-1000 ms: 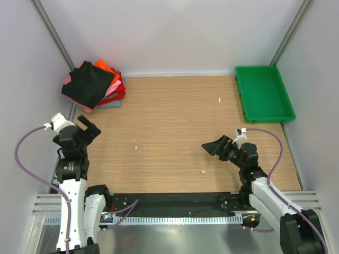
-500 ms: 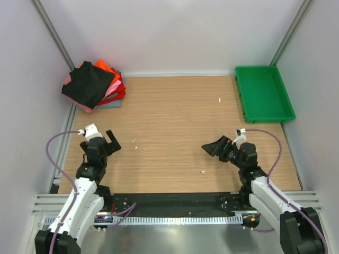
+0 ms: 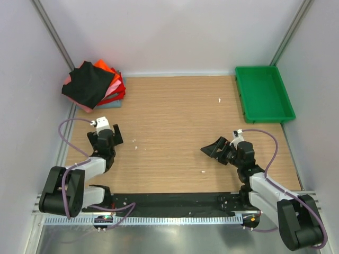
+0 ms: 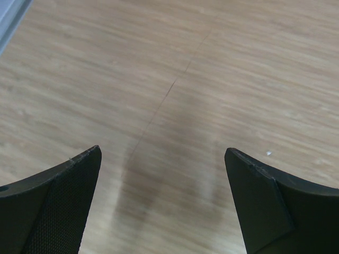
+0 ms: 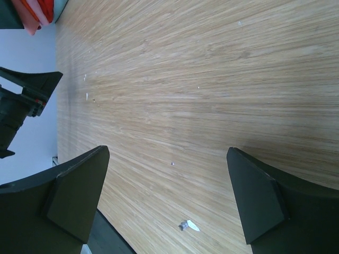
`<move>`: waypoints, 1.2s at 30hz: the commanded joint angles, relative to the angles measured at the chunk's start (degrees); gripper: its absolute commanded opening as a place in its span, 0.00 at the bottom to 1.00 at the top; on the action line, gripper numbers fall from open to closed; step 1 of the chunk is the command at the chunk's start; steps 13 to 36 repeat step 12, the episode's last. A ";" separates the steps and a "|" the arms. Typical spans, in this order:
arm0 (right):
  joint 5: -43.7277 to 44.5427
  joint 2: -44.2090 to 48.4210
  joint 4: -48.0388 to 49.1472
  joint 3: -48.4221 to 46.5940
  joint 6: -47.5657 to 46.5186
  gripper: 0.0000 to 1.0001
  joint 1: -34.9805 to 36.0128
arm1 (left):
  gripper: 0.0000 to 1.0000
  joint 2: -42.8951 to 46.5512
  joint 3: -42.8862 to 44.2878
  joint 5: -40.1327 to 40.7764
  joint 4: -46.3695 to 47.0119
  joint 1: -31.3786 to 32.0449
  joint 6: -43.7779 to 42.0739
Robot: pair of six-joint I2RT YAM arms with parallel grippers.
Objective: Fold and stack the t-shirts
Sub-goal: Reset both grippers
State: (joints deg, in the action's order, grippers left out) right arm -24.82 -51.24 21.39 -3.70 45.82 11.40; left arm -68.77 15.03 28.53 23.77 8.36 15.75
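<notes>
The t-shirts lie in a pile in the table's far left corner, a plain black one (image 3: 86, 84) on top of orange and red ones (image 3: 115, 81). A corner of the red cloth (image 5: 33, 11) shows in the right wrist view. My left gripper (image 3: 105, 137) is low over the near left of the table, well short of the pile. It is open, with bare wood between its fingers (image 4: 163, 152). My right gripper (image 3: 215, 148) hangs open over the near right of the table, holding nothing (image 5: 167, 150).
A green tray (image 3: 264, 94) stands at the far right with nothing in it. Small white scraps (image 3: 135, 144) dot the wooden table, and one (image 5: 189, 226) lies under my right gripper. Grey walls close in the left, back and right sides.
The left arm has folded down, its gripper dropping low and shifting a little to the right. The right arm has barely moved. Both grippers have stayed open.
</notes>
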 commanded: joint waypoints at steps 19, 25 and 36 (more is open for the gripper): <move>0.02 1.85 2.44 -1.92 -1.00 1.00 -0.15 | 1.00 -16.64 2.39 -17.34 35.16 -5.35 -10.49; 0.02 1.85 2.44 -1.92 -1.00 1.00 -0.15 | 1.00 -16.64 2.39 -17.34 35.16 -5.35 -10.49; 0.02 1.85 2.44 -1.92 -1.00 1.00 -0.15 | 1.00 -16.64 2.39 -17.34 35.16 -5.35 -10.49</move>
